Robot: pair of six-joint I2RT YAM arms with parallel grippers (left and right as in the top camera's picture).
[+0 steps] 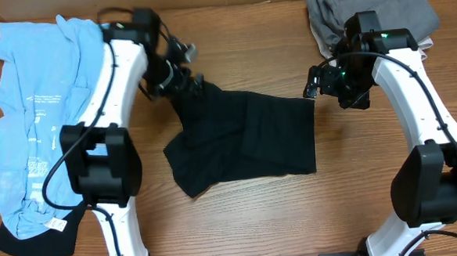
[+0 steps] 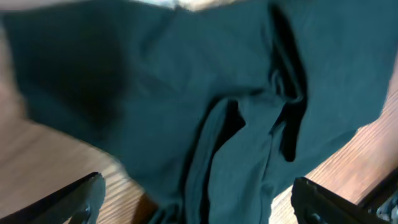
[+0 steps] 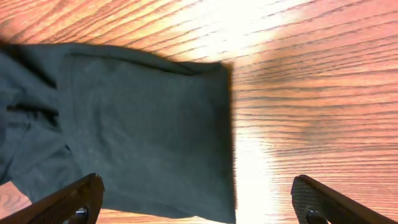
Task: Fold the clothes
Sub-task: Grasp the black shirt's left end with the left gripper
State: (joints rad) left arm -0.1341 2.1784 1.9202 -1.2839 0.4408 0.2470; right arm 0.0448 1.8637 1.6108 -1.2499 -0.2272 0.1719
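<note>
- My left gripper (image 1: 180, 66) reaches in from the left, angled over the upper left corner of the black T-shirt (image 1: 245, 139), jaws spread wide above the cloth.
- My right gripper (image 1: 317, 82) hangs at the shirt's upper right corner, jaws wide apart, empty.
- The shirt lies rumpled mid-table (image 1: 296, 218).

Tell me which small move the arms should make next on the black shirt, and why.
Probably lower the left gripper and close it on the bunched upper left corner of the black shirt. Both grippers are open and hold nothing; the right gripper hovers by the flat right edge, while the left side lies wrinkled.
</note>
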